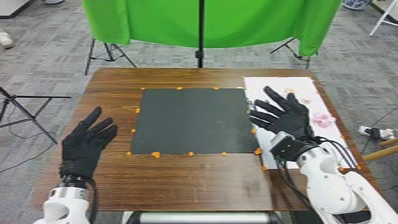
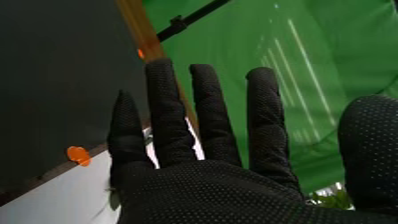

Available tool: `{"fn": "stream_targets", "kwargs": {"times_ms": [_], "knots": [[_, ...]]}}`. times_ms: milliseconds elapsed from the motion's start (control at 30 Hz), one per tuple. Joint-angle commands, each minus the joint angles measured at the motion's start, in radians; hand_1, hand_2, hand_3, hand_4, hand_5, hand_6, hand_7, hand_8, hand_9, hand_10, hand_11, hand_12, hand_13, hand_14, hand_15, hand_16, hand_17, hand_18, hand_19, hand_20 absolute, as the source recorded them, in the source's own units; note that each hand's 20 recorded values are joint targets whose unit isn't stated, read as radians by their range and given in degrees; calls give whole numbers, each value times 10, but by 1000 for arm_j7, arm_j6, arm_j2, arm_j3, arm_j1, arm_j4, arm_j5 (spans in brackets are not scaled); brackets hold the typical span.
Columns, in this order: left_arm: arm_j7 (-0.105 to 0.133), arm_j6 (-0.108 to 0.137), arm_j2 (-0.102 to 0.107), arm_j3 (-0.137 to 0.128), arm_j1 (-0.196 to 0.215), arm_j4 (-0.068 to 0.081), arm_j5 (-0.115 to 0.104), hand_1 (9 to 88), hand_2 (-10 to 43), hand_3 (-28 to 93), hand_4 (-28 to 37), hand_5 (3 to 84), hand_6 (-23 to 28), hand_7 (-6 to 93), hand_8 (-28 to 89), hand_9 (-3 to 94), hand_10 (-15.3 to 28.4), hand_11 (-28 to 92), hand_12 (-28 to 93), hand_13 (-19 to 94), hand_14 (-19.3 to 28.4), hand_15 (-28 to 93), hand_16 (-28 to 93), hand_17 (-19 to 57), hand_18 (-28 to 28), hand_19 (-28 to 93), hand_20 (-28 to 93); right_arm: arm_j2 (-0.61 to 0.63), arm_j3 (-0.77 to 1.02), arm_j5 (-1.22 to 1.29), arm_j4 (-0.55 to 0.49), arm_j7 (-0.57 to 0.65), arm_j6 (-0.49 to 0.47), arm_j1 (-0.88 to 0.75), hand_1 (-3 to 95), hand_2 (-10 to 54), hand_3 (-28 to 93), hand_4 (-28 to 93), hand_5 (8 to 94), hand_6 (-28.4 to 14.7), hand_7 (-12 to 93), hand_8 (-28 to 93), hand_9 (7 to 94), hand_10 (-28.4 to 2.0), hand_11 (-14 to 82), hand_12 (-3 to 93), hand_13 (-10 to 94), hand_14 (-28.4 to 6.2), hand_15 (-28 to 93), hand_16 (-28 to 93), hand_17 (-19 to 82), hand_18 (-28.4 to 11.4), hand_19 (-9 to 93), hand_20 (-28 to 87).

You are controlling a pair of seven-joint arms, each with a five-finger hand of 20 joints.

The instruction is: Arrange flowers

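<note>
— Largest first?

— Grey carpeted floor (image 1: 53, 55), all around. On it, a brown wooden rectangular surface (image 1: 107, 187). Beyond the far edge, a hanging bright green cloth (image 1: 258, 30) with a thin black upright pole (image 1: 201, 30) at its middle.

— And laid out on the surface?

— One flat dark grey, rectangular mat (image 1: 191, 120), middle. One long white rectangular sheet (image 1: 275, 160), beside the mat, towards the right edge.

— Next size down: hands?

— Two, both in black fabric gloves. Left hand (image 1: 83, 145): over the left side of the surface, apart from the mat; fingers extended, nothing held. Right hand (image 1: 290, 122): over the white sheet, near the mat's right edge; fingers straight and spread, thumb well apart from them, nothing held. Same open spread in the wrist view for the right hand (image 2: 222, 192). Touching the sheet or above it: above it.

— Flowers?

— Pink-petalled flower (image 1: 323, 120), on the white sheet, just beside the right hand, on the outer side. Smaller pale blossoms (image 1: 305, 101), farther up the same sheet. Green leaves (image 2: 335, 200), partly hidden, near the base of the thumb in the wrist view.

— Smallest?

— Small orange lumps (image 1: 155, 154), dotted along the edges of mat and sheet.
</note>
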Motion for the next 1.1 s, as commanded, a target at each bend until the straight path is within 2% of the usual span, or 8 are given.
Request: {"fn": "stream_targets", "kwargs": {"times_ms": [33,200,333,633,733,833,967,1100], "knots": [[-9,-9,-8,-5,11,5,-1,196,68,789,-283,358,63,66,-78,316,194,216,107,194,271,534,-102,-79,284,573,-16,-7,6,4,-13,-16,26,-15,99,124,761,-283,395,70,164,-142,427,-127,144,135,317,-182,374,127,-11,-226,459,167],[-14,-9,-9,-4,9,5,1,197,68,789,-283,358,63,65,-78,316,194,216,107,194,271,534,-102,-79,284,573,-16,-9,50,-6,-17,-5,-17,-51,99,124,760,-283,395,69,163,-142,427,-126,145,136,318,-182,374,127,-11,-226,460,167],[-2,-6,-3,-2,10,4,-2,196,69,788,-283,358,63,65,-78,316,195,216,107,194,271,533,-102,-80,284,573,-17,16,70,-109,-49,25,4,-69,98,123,763,-283,394,68,163,-142,427,-127,145,136,318,-182,374,127,-11,-227,461,168],[19,-2,14,-6,16,-2,-5,197,69,787,-283,357,64,65,-78,316,195,216,107,194,272,533,-102,-80,284,573,-17,111,205,-489,-185,231,106,-191,135,75,787,-283,376,23,169,-138,458,-148,186,140,359,-186,453,119,32,-240,540,200],[19,0,13,-7,22,-4,-6,196,70,787,-283,358,64,66,-78,316,195,216,108,194,272,534,-102,-79,284,573,-18,152,132,-657,-221,380,236,-136,162,47,791,-282,394,5,179,-140,492,-157,247,145,398,-181,517,101,73,-242,594,217],[21,3,19,-7,26,-5,-10,196,69,788,-283,358,64,66,-78,316,195,215,107,194,272,534,-102,-79,284,573,-18,162,115,-840,-251,531,251,-135,192,14,793,-282,422,-15,192,-144,517,-160,327,146,446,-174,588,82,129,-243,663,227],[20,3,18,-10,24,-3,-9,196,69,789,-283,358,65,65,-78,316,195,216,107,194,272,534,-102,-79,284,574,-18,174,50,-1070,-272,741,234,-96,235,-5,777,-273,477,-43,212,-149,556,-171,415,158,522,-163,655,85,204,-243,750,230],[16,3,22,-13,19,-2,-10,197,69,788,-283,358,64,66,-78,316,195,215,107,194,271,534,-102,-79,284,573,-18,176,-39,-1303,-275,950,127,-38,283,-25,763,-259,542,-55,236,-150,607,-179,474,169,586,-151,697,98,277,-237,822,208]]}}
